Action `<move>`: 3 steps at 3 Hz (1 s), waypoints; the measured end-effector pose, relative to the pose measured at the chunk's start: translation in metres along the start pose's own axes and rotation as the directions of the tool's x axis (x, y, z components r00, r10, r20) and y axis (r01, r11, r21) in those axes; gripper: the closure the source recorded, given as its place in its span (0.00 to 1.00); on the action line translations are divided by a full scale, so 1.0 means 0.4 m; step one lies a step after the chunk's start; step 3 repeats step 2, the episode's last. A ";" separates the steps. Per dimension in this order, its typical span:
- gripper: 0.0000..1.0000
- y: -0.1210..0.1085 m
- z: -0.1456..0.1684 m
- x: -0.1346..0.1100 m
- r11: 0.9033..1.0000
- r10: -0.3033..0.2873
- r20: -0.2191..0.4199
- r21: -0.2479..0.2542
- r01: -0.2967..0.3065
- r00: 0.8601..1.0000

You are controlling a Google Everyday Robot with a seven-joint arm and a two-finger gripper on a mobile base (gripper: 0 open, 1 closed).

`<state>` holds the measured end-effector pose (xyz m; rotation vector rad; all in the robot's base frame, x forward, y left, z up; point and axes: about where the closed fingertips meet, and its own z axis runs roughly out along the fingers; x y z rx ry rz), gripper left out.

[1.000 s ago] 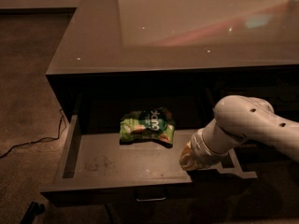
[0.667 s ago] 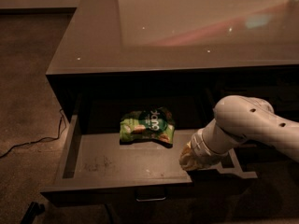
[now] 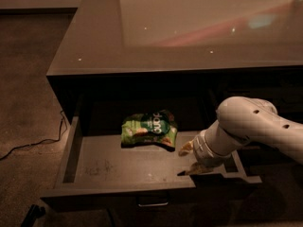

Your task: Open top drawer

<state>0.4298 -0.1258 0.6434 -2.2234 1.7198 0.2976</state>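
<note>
The top drawer (image 3: 118,167) of the dark grey cabinet stands pulled out, its scuffed grey floor showing. Its front panel (image 3: 94,196) runs along the bottom, with a small pull handle (image 3: 152,204) at centre. A green snack bag (image 3: 149,129) lies flat at the back of the drawer. My white arm (image 3: 251,126) reaches in from the right. My gripper (image 3: 189,160) sits low at the drawer's right side, close to the bag's right edge, its two open fingers in view.
The cabinet's glossy top (image 3: 189,27) overhangs the drawer. The drawer's right side wall shows under my arm. A cable (image 3: 33,143) lies on the carpet at the left. A dark object (image 3: 32,215) shows at the bottom left.
</note>
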 end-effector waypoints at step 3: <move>0.00 0.000 0.000 0.000 1.000 0.000 0.000 0.000 0.000 1.000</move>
